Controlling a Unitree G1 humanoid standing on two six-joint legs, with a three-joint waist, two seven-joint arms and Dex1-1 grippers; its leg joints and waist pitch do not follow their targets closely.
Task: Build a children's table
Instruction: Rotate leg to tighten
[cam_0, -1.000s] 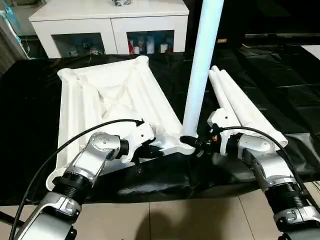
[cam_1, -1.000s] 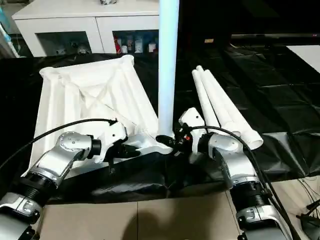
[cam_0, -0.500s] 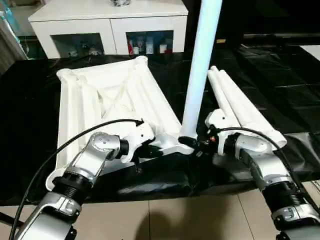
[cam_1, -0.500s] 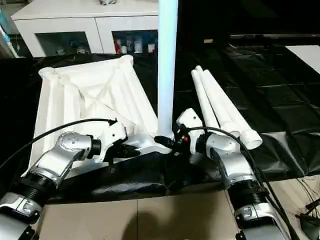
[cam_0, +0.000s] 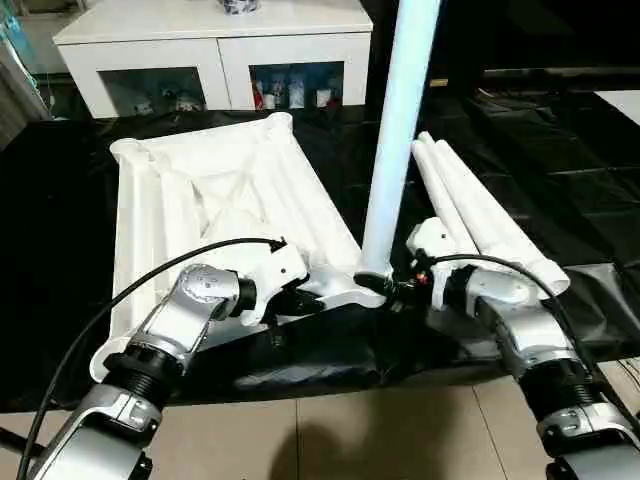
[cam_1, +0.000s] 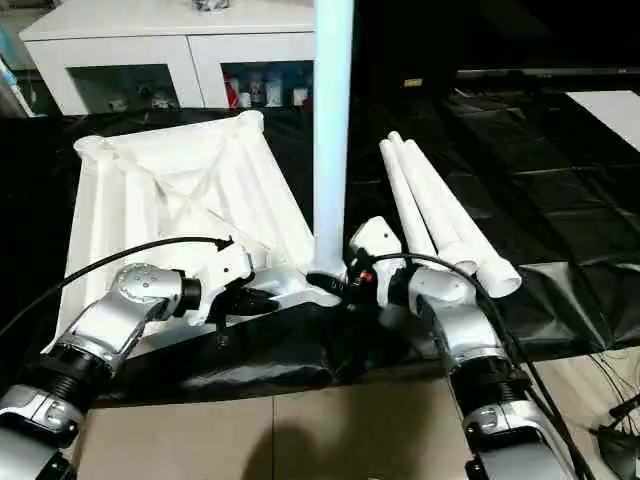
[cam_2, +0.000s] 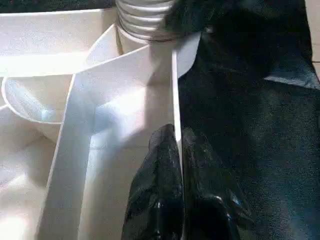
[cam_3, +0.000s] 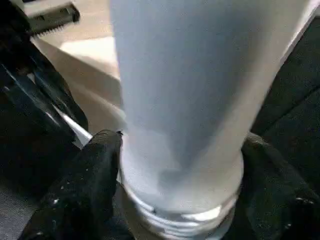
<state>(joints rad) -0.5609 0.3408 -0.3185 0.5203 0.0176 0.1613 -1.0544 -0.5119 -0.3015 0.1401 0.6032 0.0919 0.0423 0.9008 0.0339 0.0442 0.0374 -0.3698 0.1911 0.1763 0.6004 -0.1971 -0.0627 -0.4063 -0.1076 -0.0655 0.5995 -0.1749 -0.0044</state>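
Silver jointed forearms with ribbed black wrist collars, looping black cables, white wrist housings, black fingers (cam_2: 165, 190).

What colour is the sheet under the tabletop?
Black, glossy and wrinkled sheet; it shows best in the left eye view.

Looks like a home-style room set up for robot trials: beige tiled floor (cam_0: 420, 430), white cabinet (cam_0: 215, 45) with glass doors and small bottles and jars (cam_0: 295, 95) inside, black plastic sheeting (cam_0: 560, 180) spread as a work surface.
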